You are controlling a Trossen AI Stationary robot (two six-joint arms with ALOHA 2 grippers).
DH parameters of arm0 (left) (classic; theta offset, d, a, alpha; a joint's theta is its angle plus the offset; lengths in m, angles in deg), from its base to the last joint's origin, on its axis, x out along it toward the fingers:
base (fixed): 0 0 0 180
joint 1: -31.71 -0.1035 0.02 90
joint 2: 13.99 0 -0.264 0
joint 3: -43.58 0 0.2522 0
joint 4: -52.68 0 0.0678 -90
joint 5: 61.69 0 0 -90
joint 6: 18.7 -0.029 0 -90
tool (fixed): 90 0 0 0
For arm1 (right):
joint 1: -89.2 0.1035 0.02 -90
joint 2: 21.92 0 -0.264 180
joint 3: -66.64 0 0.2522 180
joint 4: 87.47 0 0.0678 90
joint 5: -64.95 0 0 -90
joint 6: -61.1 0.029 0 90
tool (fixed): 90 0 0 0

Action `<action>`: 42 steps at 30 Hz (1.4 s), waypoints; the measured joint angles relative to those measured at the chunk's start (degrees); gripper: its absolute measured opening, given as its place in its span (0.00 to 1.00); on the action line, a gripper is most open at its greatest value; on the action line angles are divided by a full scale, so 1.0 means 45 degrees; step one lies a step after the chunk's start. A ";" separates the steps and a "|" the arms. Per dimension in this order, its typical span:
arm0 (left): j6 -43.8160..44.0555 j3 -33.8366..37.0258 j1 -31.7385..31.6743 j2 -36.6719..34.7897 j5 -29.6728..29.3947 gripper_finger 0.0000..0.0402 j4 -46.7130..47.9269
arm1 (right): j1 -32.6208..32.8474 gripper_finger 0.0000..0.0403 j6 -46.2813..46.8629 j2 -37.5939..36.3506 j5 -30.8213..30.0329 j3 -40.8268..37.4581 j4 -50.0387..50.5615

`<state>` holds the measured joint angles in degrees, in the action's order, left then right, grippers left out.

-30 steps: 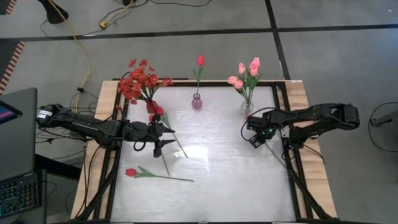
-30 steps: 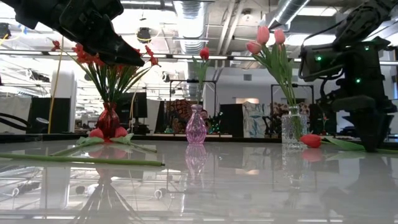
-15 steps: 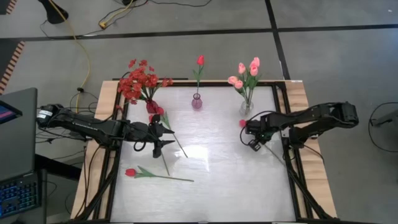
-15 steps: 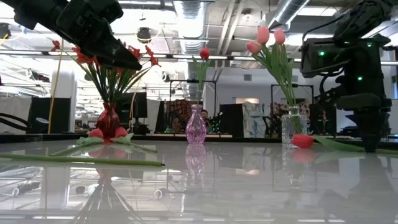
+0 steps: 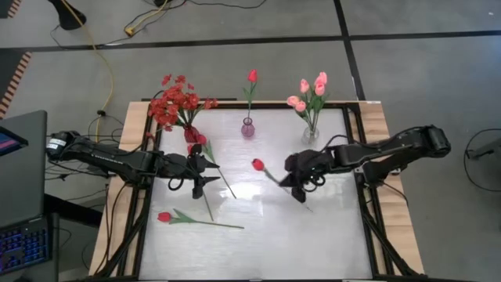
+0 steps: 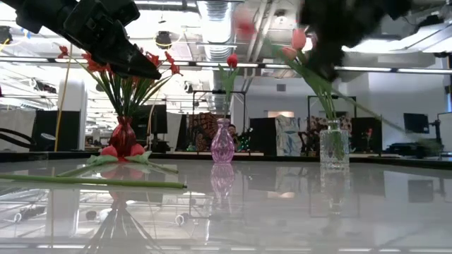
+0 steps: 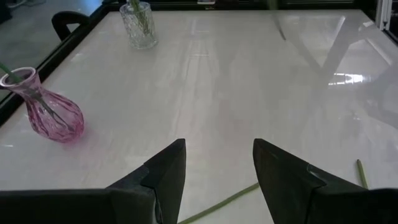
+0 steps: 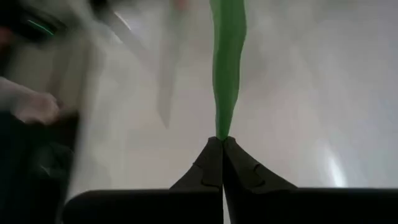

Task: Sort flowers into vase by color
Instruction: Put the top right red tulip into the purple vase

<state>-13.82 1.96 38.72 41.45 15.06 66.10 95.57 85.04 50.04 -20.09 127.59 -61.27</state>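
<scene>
My right gripper (image 5: 298, 186) is pinched fully shut on the thin green stem of a red tulip (image 5: 257, 164), lifted off the table with its bud well out ahead of my fingertips. My left gripper (image 5: 205, 170) hangs open above loose stems. With so narrow a hold, the stem could swivel or slip, and the bud might miss the pink vase (image 5: 247, 128) beyond.

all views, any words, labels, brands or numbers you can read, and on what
None: no readable text in any view.
The laptop screen at the high view's left edge shows a lit patch, too small to read.
The vases, the table and the arms carry no visible label.
</scene>
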 joint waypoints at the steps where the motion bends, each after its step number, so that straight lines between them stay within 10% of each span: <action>1: -0.0026 0.0000 0.0000 0.0003 -0.0001 0.44 0.0000 | 0.0065 0.06 -0.0720 -0.0004 -0.0141 0.0007 -0.1334; 11: 0.0337 0.0000 0.0005 -0.0001 0.0009 0.44 0.0065 | -0.1233 0.06 -0.6726 0.1292 -0.1148 0.0273 -1.1414; 22: 0.0869 0.0000 0.0047 0.0004 0.0056 0.44 0.0263 | -0.4260 0.06 -0.7283 0.4548 -0.3170 0.3190 -1.1599; 42: 0.0101 0.0000 0.0102 0.0004 -0.0224 0.44 0.0529 | -0.5611 0.06 -0.6755 0.4858 -0.3739 0.3500 -1.0662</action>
<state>-13.36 1.96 39.18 41.47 14.05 68.48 70.32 54.64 71.90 -36.92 143.34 -109.25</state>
